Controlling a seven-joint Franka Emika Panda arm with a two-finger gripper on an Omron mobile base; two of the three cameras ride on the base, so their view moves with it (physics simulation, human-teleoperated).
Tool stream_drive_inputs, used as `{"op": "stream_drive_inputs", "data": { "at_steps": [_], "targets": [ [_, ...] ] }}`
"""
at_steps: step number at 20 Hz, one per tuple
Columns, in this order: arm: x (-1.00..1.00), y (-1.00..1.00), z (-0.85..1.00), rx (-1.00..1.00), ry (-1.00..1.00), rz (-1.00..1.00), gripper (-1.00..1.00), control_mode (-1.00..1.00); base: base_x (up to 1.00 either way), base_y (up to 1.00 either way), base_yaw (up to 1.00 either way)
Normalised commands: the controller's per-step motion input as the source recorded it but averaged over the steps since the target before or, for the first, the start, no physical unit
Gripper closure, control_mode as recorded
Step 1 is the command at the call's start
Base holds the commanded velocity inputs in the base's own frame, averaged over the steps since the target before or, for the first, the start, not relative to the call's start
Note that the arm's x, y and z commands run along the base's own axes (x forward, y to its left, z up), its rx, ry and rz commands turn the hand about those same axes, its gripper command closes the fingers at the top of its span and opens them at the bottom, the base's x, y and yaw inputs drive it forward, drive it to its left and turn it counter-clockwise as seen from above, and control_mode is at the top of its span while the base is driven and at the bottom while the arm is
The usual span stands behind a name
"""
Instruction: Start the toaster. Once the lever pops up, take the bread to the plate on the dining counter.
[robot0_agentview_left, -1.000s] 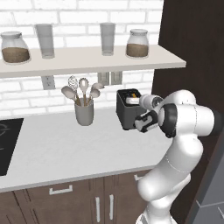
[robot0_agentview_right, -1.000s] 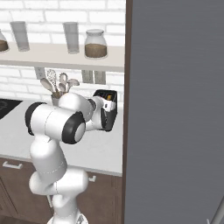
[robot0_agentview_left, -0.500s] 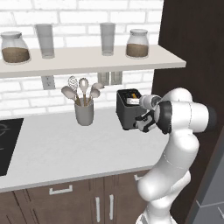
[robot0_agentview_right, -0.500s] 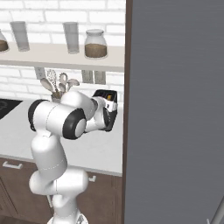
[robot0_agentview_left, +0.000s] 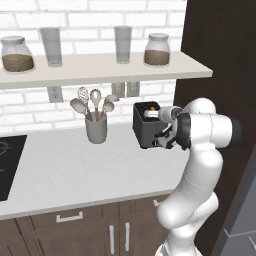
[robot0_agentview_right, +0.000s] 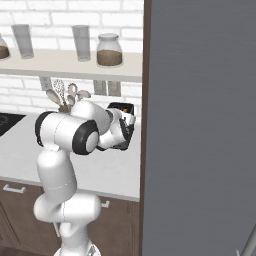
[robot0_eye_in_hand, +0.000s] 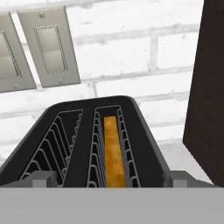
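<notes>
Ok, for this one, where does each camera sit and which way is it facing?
Left base view: behind the arm on its left, looking forward and down at the worktop, the utensil crock and the toaster; the white arm rises lower right.
Right base view: behind on the right, facing the same worktop beside a tall grey panel; the arm rises lower left.
Hand view: on the hand, looking down into the toaster's slots at the bread, with the open gripper at the bottom.
All three share the toaster.
</notes>
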Motion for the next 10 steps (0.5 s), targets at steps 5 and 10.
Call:
{"op": "stream_drive_inputs", "data": {
  "at_steps": [5, 10],
  "targets": [
    [0.00, -0.02, -0.04, 0.00, 0.00, 0.00, -1.00, -1.00, 0.00, 0.00, 0.00],
    [0.00, 0.00, 0.00, 0.00, 0.00, 0.00, -1.00, -1.00, 0.00, 0.00, 0.00]
  ]
}}
